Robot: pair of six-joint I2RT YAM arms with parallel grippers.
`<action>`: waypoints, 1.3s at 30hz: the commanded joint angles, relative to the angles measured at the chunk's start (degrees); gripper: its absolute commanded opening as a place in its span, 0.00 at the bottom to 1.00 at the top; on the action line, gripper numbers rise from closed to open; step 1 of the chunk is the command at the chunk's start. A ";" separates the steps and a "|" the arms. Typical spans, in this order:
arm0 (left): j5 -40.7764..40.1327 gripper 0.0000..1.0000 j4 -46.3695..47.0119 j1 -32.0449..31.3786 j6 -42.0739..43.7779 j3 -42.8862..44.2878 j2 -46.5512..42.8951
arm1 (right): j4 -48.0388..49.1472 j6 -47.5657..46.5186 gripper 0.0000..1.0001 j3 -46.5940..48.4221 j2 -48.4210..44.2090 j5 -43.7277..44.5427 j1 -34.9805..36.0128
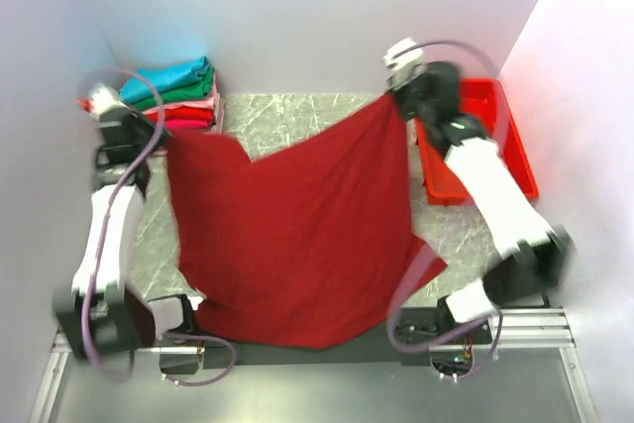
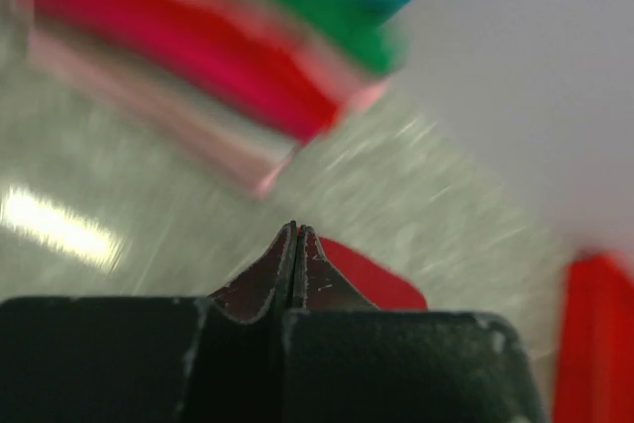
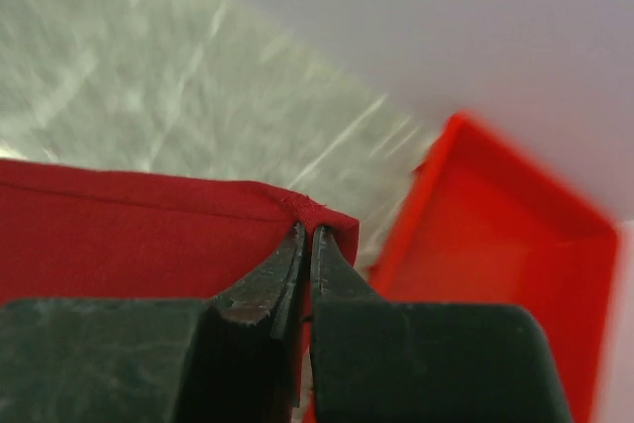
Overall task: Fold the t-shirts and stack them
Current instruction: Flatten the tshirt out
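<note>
A large dark red t-shirt (image 1: 297, 235) hangs spread between both arms over the marble table. My left gripper (image 1: 161, 138) is shut on its far left corner; in the left wrist view the gripper (image 2: 297, 235) pinches a strip of the red cloth (image 2: 371, 279). My right gripper (image 1: 398, 98) is shut on the far right corner; in the right wrist view the gripper (image 3: 309, 237) pinches the hemmed edge of the t-shirt (image 3: 129, 235). A stack of folded t-shirts (image 1: 176, 94), teal, green, pink and red, sits at the far left, blurred in the left wrist view (image 2: 228, 37).
A rigid bright red plastic tray (image 1: 495, 141) stands at the far right under the right arm; it also shows in the right wrist view (image 3: 495, 274). White walls close in the table on three sides. The shirt's near edge drapes over the black rail between the arm bases.
</note>
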 commanded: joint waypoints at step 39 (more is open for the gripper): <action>-4.95 0.01 9.02 0.04 -2.20 12.32 -21.05 | -5.42 -2.79 0.00 23.57 -11.10 1.42 5.20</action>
